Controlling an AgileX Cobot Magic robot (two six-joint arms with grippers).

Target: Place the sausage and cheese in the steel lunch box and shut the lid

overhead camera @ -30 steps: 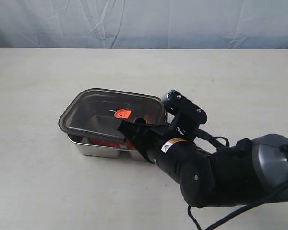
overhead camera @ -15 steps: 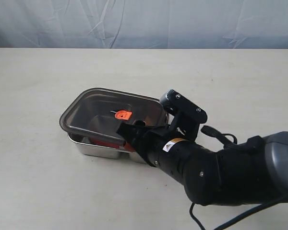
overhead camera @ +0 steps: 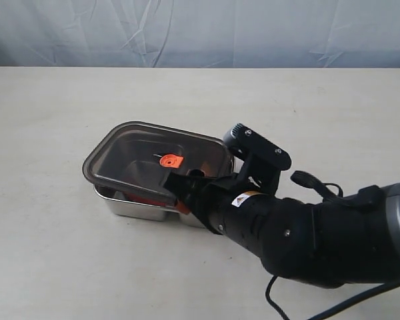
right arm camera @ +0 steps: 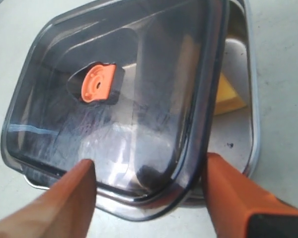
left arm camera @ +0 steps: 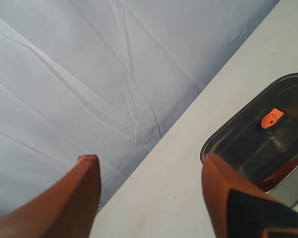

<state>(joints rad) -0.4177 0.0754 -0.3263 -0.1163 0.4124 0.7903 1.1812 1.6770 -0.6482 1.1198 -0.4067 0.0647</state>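
Beige desk, wrinkled pale cloth backdrop across the top of the frame. The steel lunch box sits left of centre in the exterior view, its near wall shining. The lid, dark and smoky, lies on top but askew, pushed toward the upper left and not seated; the box's near wall and right end show past its edge. The orange valve sits mid-lid. The sausage shows as a red strip inside the box, just under the lid's near edge. The cheese is in the box too, a yellow wedge in the uncovered strip beside the lid's edge; which compartment, cannot tell. The right arm, bulky and black, comes in from the lower right, and the right gripper is down at the lid's near right corner. From its wrist camera the orange fingers stand wide apart with that lid corner between them; nothing is clamped, and whether a tip touches the lid cannot be told. The left gripper is spread wide and empty, aimed mostly at the cloth, with the box off to one side of it. A black cable trails at the bottom right.
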